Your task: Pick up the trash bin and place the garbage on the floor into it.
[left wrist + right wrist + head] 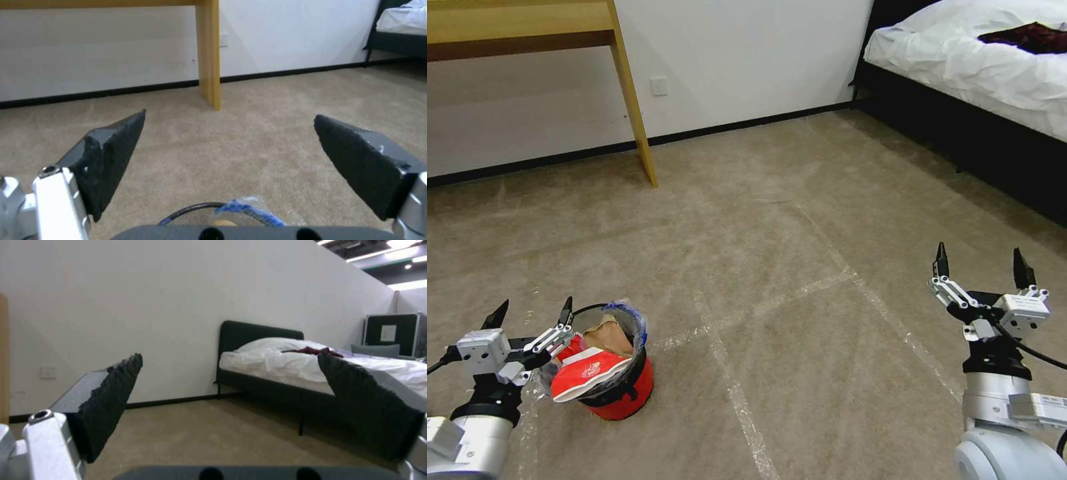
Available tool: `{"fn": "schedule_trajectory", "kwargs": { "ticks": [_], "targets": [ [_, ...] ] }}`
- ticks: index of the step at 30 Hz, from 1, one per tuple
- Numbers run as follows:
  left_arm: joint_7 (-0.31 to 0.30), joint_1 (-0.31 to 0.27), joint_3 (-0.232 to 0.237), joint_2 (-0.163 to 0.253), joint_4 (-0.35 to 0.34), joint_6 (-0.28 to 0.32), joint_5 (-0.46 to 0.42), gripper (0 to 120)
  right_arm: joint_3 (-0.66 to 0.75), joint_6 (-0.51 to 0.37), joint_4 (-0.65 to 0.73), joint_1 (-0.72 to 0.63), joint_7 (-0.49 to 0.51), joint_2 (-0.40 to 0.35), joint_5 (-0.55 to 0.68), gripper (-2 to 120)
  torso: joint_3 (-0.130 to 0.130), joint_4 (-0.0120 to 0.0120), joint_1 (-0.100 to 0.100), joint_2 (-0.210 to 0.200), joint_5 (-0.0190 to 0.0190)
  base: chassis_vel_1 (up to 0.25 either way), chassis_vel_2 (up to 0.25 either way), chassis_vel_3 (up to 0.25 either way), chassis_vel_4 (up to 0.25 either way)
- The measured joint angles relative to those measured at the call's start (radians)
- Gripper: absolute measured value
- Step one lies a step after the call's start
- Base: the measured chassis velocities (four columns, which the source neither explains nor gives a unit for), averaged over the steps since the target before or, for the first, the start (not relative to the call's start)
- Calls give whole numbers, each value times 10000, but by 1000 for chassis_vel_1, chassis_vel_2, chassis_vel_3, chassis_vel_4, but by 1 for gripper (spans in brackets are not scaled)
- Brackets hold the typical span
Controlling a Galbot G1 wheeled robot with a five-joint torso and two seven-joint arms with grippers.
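While the trash bin (pixel 617 373) stood on the floor (pixel 800 280), stuffed with garbage (pixel 590 370), the left gripper (pixel 530 320) hovered beside it, fingers spread, empty. The right gripper (pixel 984 263) hung wide open. No litter remained visible; the job looked nearly finished.

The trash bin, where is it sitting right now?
In the head view the trash bin stands on the floor at lower left, full of garbage, right beside the open left hand and well in front of the wooden table leg.
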Motion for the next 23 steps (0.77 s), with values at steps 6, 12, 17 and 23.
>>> {"fn": "schedule_trajectory", "kwargs": {
  "ticks": [6, 12, 17, 23],
  "targets": [
    [0, 0, 0, 0, 0, 0, 0, 100, 0, 0, 0, 0, 0, -1, 0, 100, 0, 0, 0, 0, 0, 0, 0, 0, 0],
    [0, 0, 0, 0, 0, 0, 0, 100, 0, 0, 0, 0, 0, 0, 0, 100, 0, 0, 0, 0, 0, 0, 0, 0, 0],
    [0, 0, 0, 0, 0, 0, 0, 100, 0, -1, 0, 1, 0, -1, 1, 100, 0, 0, 0, 0, 0, 0, 0, 0, 0],
    [0, 0, 0, 0, 0, 0, 0, 100, 0, -1, 0, 1, 0, -1, 1, 100, 0, 0, 1, -1, 0, 0, 0, 0, 0]
  ]
}}
